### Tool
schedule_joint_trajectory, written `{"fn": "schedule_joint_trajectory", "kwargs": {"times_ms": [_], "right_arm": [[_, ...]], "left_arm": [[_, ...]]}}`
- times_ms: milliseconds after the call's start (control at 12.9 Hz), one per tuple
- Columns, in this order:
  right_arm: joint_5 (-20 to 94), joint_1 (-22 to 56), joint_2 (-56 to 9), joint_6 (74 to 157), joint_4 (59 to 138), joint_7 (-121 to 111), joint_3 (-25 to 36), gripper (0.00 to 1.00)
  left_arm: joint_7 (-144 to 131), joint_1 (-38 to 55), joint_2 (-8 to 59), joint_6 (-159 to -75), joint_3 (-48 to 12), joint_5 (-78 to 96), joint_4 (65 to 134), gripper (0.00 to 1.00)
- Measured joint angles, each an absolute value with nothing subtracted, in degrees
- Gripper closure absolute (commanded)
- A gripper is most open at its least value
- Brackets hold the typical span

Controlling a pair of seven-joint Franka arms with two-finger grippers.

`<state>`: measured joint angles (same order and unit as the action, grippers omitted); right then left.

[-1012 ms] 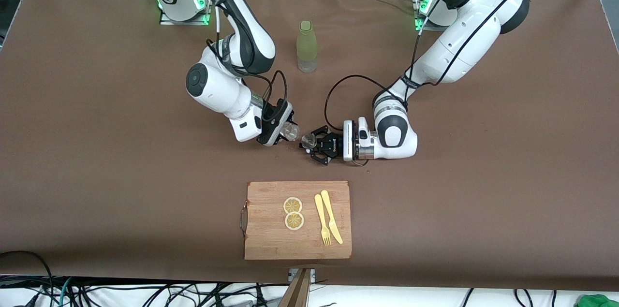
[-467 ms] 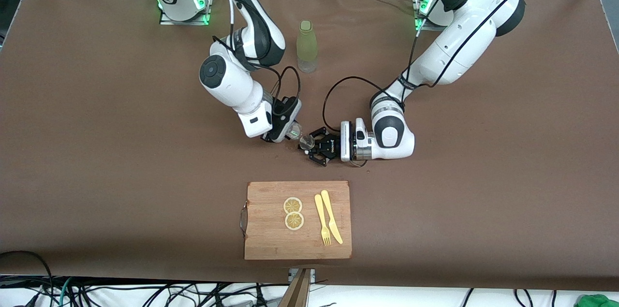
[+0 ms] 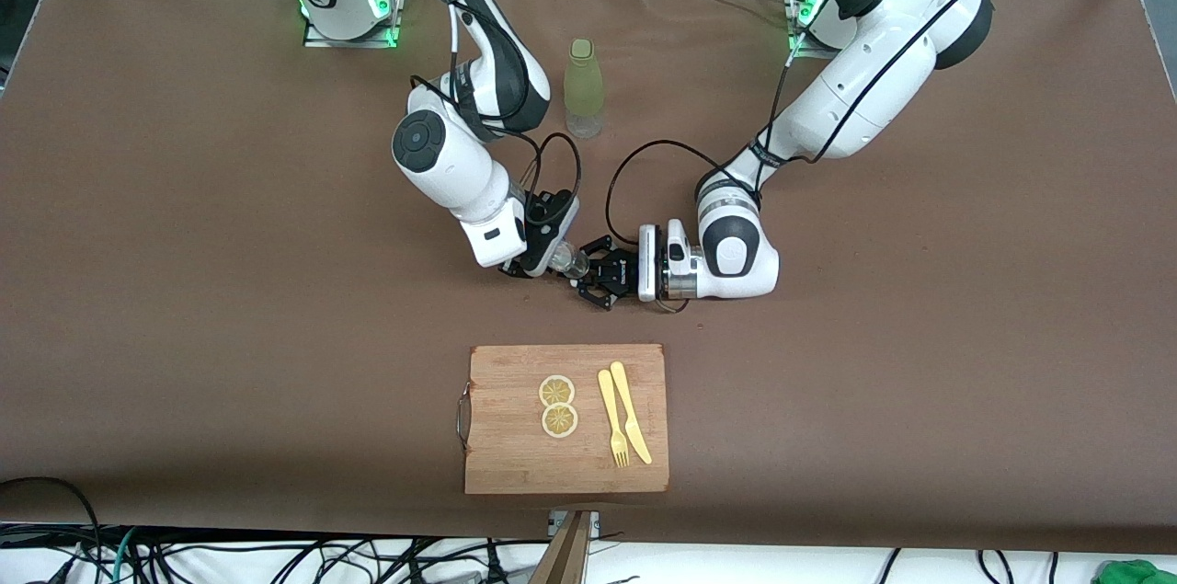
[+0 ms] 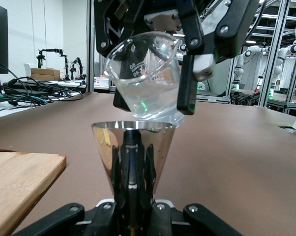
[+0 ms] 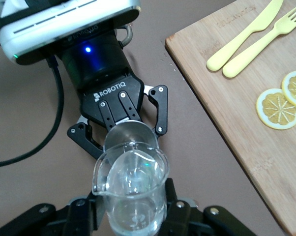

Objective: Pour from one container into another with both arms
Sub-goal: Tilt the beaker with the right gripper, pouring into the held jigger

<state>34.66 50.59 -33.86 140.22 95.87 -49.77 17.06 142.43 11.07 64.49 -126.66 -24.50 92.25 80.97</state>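
My right gripper (image 3: 550, 257) is shut on the tiny clear glass cup (image 3: 572, 261), holding it tilted in the air. The cup (image 5: 131, 189) has its pouring lip directly over the mouth of the silver jigger (image 5: 129, 135). My left gripper (image 3: 598, 277) lies low over the brown table and is shut on the jigger's narrow waist. In the left wrist view the jigger's upper cone (image 4: 133, 145) stands upright, with the cup (image 4: 145, 73) leaning just above its rim between the right gripper's fingers (image 4: 187, 73). In the front view the cup mostly hides the jigger.
A tall olive-green bottle (image 3: 584, 87) stands between the two arm bases. A wooden cutting board (image 3: 515, 464), nearer the front camera than the grippers, carries two lemon slices (image 3: 557, 405) and a yellow plastic fork and knife (image 3: 623, 423).
The right arm turned the cup a little and moved it slightly, from close beside the jigger to over it. The left gripper shifted slightly toward the right arm's end. Both grips held.
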Motion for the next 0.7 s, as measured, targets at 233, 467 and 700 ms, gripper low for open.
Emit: {"fn": "schedule_joint_trajectory", "kwargs": {"times_ms": [233,467,700], "right_arm": [[31.63,50.61,-33.90,140.22,95.47,-49.73,17.30,0.80],[29.52,50.64,-33.90,140.22,95.37,-49.70,17.31,0.80],[27.69,50.83,-34.02,140.22,95.34,-49.70,17.32,0.80]], "left_arm": [[142.43,11.07,64.49,-126.77,-24.50,92.25,80.93,1.00],[142.43,11.06,64.49,-126.87,-24.50,92.25,80.79,1.00],[142.43,11.07,64.50,-127.02,-24.50,92.25,80.75,1.00]]}}
